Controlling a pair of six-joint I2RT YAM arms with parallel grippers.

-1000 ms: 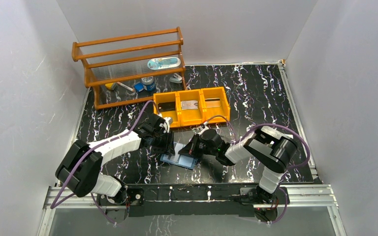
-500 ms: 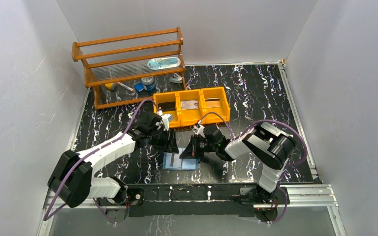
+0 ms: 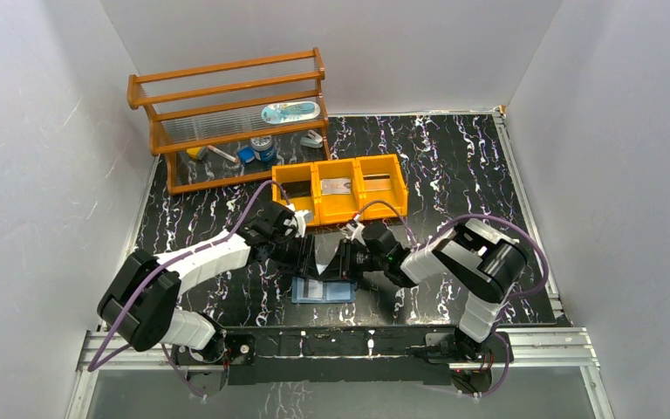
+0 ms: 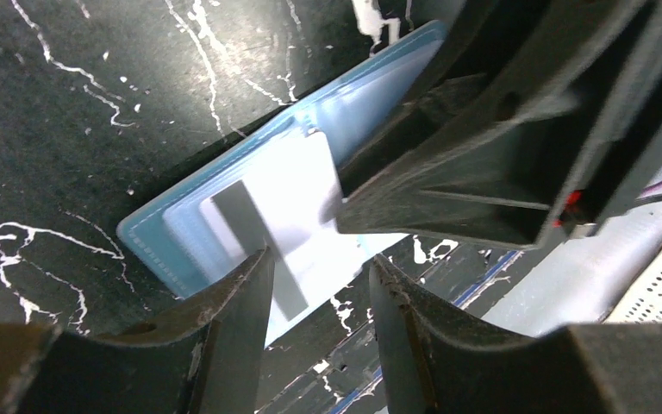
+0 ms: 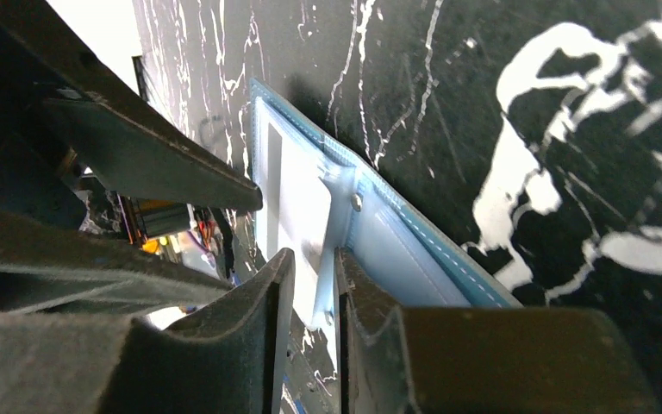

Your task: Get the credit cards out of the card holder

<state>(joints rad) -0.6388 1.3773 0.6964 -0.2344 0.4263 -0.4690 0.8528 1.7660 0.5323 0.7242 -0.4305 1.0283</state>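
The light blue card holder lies open and flat on the black marbled table near the front edge. A pale credit card with a grey stripe sticks partly out of its pocket. My left gripper hovers open over the holder's near edge with nothing between its fingers. My right gripper has its jaws slightly apart around the holder's small side tab. The card lies just beyond that tab. In the top view, the left gripper and right gripper face each other over the holder.
An orange three-compartment tray with a card in each compartment stands just behind the grippers. A wooden rack with small items stands at the back left. White walls close in the table on three sides.
The right gripper's jaws have parted from shut. The card holder has turned from skewed to square with the table edge and slid slightly nearer. The left gripper has shifted right towards it.
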